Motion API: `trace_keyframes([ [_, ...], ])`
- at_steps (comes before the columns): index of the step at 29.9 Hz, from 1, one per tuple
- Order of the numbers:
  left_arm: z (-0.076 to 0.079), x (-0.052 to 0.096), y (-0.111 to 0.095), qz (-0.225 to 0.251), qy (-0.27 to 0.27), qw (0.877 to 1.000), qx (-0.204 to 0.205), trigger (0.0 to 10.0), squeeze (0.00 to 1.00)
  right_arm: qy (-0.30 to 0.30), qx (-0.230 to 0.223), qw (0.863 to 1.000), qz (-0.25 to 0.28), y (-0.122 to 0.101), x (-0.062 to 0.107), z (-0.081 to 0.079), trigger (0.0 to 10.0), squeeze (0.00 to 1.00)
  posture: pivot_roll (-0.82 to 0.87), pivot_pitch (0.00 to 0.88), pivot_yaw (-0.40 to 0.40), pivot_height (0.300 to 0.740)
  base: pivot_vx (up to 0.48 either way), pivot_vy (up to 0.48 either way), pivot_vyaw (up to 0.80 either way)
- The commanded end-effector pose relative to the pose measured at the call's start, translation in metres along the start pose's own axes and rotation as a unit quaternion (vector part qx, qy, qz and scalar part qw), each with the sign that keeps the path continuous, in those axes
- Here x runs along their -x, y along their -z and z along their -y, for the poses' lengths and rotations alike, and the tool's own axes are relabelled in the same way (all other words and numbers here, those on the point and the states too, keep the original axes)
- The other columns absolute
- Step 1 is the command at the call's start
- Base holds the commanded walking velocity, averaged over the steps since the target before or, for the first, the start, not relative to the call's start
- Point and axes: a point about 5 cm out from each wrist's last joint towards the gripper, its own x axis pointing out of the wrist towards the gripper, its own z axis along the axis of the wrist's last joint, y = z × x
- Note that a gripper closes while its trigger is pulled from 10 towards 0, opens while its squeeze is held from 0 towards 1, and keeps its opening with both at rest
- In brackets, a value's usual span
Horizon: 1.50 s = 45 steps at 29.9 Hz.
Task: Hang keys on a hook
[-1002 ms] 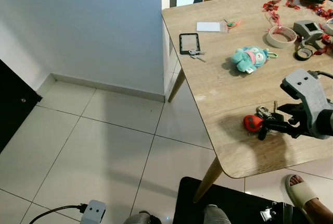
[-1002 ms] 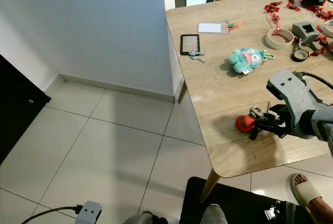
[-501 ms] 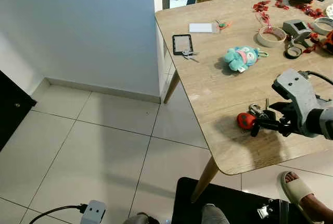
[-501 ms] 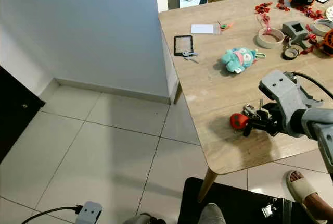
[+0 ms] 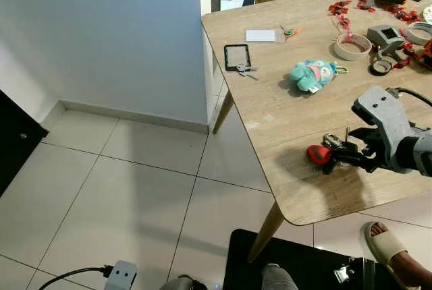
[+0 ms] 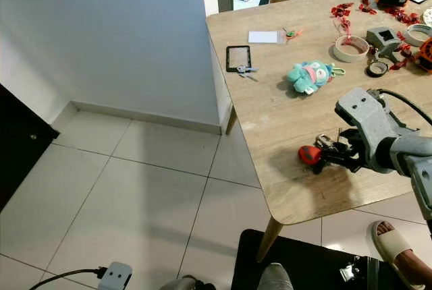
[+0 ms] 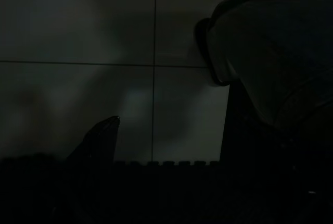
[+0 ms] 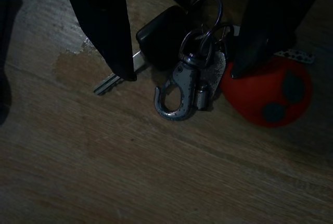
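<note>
A key bunch (image 8: pixel 193 67) with a silver snap hook, a black fob and a round red tag (image 8: pixel 268 95) lies flat on the wooden table (image 5: pixel 290 111), near its front edge. My right gripper (image 5: pixel 332 158) is low over the bunch and open. Its two black fingers (image 8: pixel 106 31) stand on either side of the keys without closing on them. In the eye views the red tag (image 6: pixel 307 155) pokes out to the left of the fingertips. My left gripper (image 7: pixel 106 143) hangs idle in the dark above floor tiles.
Further back on the table lie a black card holder with small keys (image 5: pixel 237 57), a teal plush keychain (image 5: pixel 312 75), a white card (image 5: pixel 261 35), tape rolls (image 5: pixel 353 46) and red clutter. A grey wall (image 5: pixel 115 34) stands left. A person's sandalled foot (image 5: pixel 393 251) is under the table's corner.
The head camera shifted, so the table sits slightly further left in view. My right gripper has stayed over the key bunch, barely moving.
</note>
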Motion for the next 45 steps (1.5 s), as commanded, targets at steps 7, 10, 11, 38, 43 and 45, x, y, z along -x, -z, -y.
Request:
trace_keyframes([
  [7, 0.002, 0.003, 0.012, -0.017, 0.005, 1.000, -0.001, 10.0, 0.00, -0.027, -0.031, 0.998, -0.045, 0.017, -0.007, -0.011, 10.0, 0.00, -0.16, 0.224, 0.105, 0.740, 0.000, 0.000, 0.00],
  [10, 0.001, 0.003, 0.012, -0.017, 0.004, 1.000, -0.002, 10.0, 0.00, -0.035, -0.035, 0.998, -0.047, 0.019, -0.008, -0.013, 10.0, 0.00, -0.16, 0.224, 0.105, 0.740, 0.000, 0.000, 0.00],
  [11, 0.001, 0.003, 0.012, -0.017, 0.004, 1.000, -0.001, 10.0, 0.00, -0.040, -0.037, 0.997, -0.047, 0.020, -0.009, -0.015, 10.0, 0.00, -0.16, 0.224, 0.105, 0.740, 0.000, 0.000, 0.00],
  [38, 0.003, 0.002, 0.012, -0.019, 0.006, 1.000, -0.003, 10.0, 0.00, 0.032, -0.032, 0.999, 0.017, 0.004, -0.013, 0.001, 10.0, 0.00, -0.16, 0.223, 0.107, 0.740, 0.000, 0.000, 0.00],
  [43, 0.003, 0.002, 0.012, -0.019, 0.007, 1.000, -0.004, 10.0, 0.00, 0.071, -0.035, 0.994, 0.070, -0.010, -0.011, 0.011, 10.0, 0.00, -0.16, 0.221, 0.108, 0.740, 0.000, 0.000, 0.00],
  [45, 0.003, 0.002, 0.012, -0.019, 0.007, 1.000, -0.004, 10.0, 0.00, 0.081, -0.036, 0.993, 0.084, -0.013, -0.010, 0.013, 10.0, 0.00, -0.16, 0.221, 0.108, 0.740, 0.000, 0.000, 0.00],
])
